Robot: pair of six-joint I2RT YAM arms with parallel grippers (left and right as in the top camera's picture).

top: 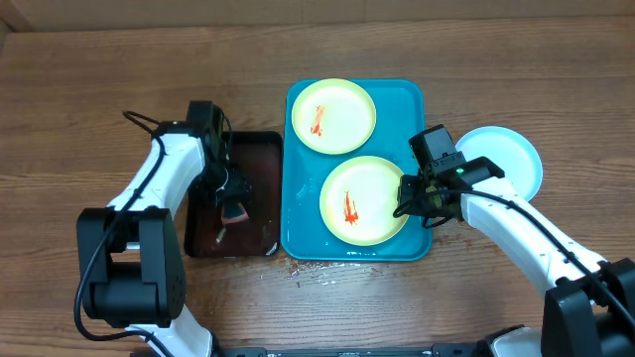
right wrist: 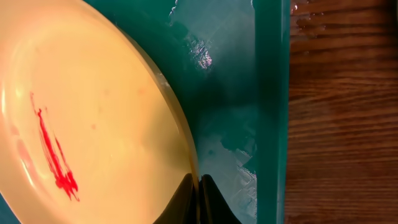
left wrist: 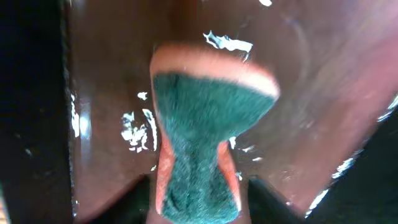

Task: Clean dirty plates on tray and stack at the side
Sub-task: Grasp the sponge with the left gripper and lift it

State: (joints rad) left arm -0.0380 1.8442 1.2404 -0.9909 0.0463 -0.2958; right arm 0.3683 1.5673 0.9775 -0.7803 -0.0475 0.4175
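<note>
Sponge (left wrist: 205, 143) lies loose between left claw's open fingers; right claw (right wrist: 199, 196) pinches smeared plate (right wrist: 93, 118) rim on turquoise tray (right wrist: 270, 93).

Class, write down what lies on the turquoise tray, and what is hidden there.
Two yellow-green rimmed plates, the far plate and the near plate, each smeared red. The right gripper pinches the near plate's rim. The tray floor beneath both plates is covered.
</note>
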